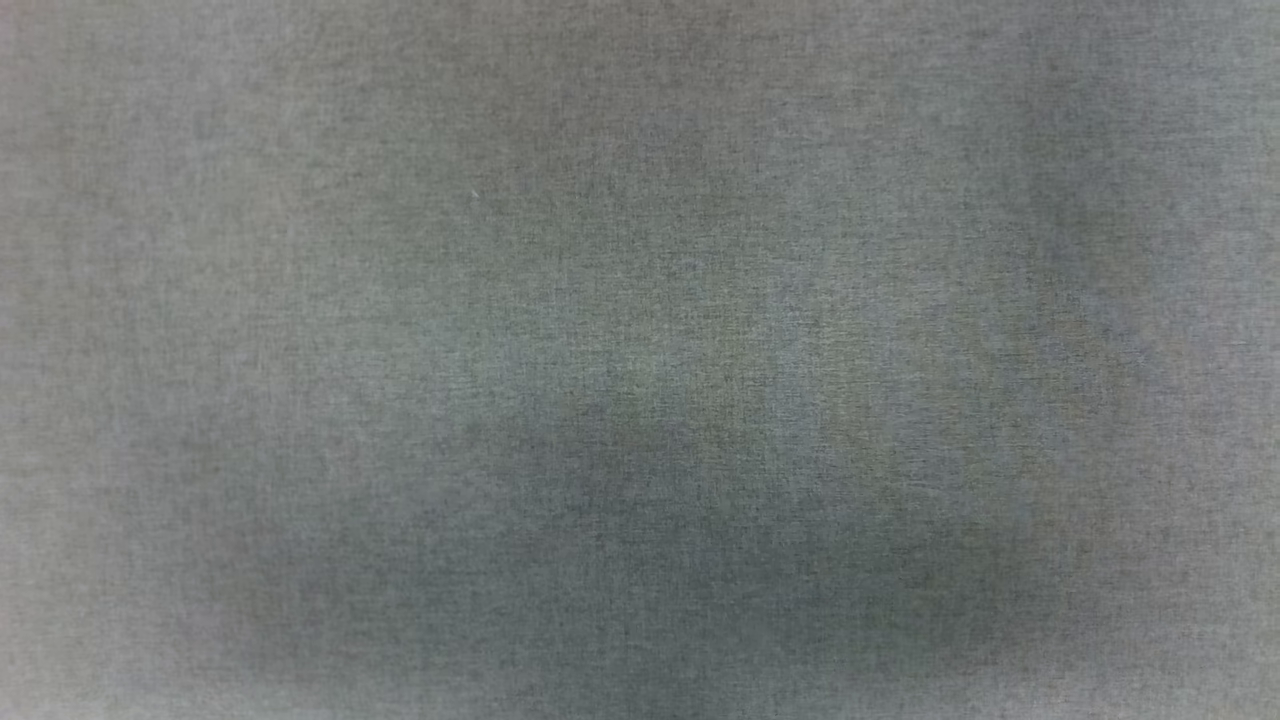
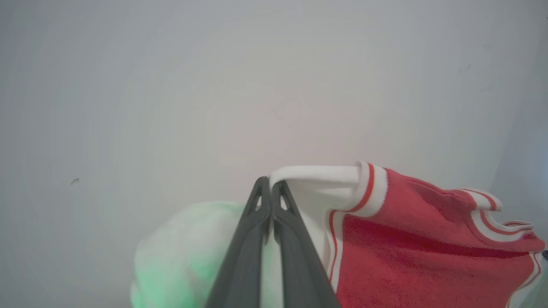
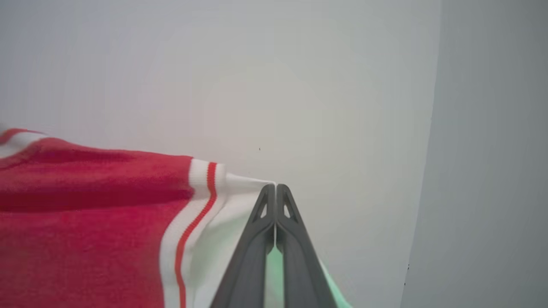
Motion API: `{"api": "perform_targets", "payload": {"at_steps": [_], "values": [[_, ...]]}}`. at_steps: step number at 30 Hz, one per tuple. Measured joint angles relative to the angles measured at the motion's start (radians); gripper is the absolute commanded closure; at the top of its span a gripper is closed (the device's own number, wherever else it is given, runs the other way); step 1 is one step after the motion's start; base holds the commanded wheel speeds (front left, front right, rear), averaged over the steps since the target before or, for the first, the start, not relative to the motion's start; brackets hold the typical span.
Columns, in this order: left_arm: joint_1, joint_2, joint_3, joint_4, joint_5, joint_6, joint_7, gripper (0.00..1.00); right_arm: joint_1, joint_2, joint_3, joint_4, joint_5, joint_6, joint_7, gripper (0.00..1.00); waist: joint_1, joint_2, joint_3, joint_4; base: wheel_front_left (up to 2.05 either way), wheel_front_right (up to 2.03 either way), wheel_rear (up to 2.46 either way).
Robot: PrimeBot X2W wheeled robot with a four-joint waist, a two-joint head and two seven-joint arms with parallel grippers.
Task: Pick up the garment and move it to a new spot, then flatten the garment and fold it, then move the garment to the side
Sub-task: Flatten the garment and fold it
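Step in hand: judged to be the carry-and-spread, with the shirt [image 2: 428, 239] taken up by both sleeves.
Grip, left: the left fingers [image 2: 270, 183] are clenched on the edge of a white sleeve [image 2: 317, 174], tips pressed together.
Grip, right: the right fingers [image 3: 275, 187] are clenched the same way on the other sleeve [image 3: 242, 182].
Shirt position: it is stretched between the two pairs of fingers. The red body runs off to the right of the left fingers and to the left of the right fingers, and striped trim [image 3: 209, 175] is seen just beside each grip.
Backdrop: a pale surface [image 2: 192, 94] is seen beyond the shirt. It is a wall; whether the shirt touches it cannot be told.
Head view: blurred grey woven cloth [image 1: 640, 360] is seen.
Doing it well: both grips should be held level and well apart so the top edge is drawn taut. The hem should be lowered first and the body laid out flat behind it.
Risk: only the sleeve edges are pinched, so a sharp tug may pull one free.
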Motion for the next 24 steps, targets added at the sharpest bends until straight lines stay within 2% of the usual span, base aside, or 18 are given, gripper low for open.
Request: {"api": "perform_targets", "payload": {"at_steps": [5,11,14,17,24], "values": [[0.094,0.021,-0.04,-0.08,-0.033,0.0,0.049,1.0,0.028,-0.022,0.086,0.024,0.055,0.0,0.016,1.0,0.0,0.0,-0.001,0.003,0.0,0.0,0.0],[0.296,0.108,-0.083,-0.274,-0.099,0.001,0.064,1.0,0.216,-0.077,0.218,-0.062,0.184,0.0,0.103,1.0,0.0,0.0,-0.015,0.013,0.0,0.0,0.0],[0.43,0.157,-0.1,-0.382,-0.138,0.001,0.053,1.0,0.385,-0.102,0.286,-0.179,0.278,-0.001,0.202,1.0,0.0,0.0,-0.033,0.018,0.0,0.0,0.0],[0.559,0.211,-0.109,-0.484,-0.166,0.001,0.032,1.0,0.575,-0.137,0.318,-0.351,0.365,0.0,0.309,1.0,0.0,0.0,-0.057,0.022,0.0,0.0,0.0],[0.865,0.293,-0.117,-0.688,-0.185,0.001,0.002,1.0,1.011,-0.175,0.311,-0.746,0.465,-0.001,0.568,1.0,0.0,0.0,-0.125,0.03,0.0,0.0,0.0]]}}
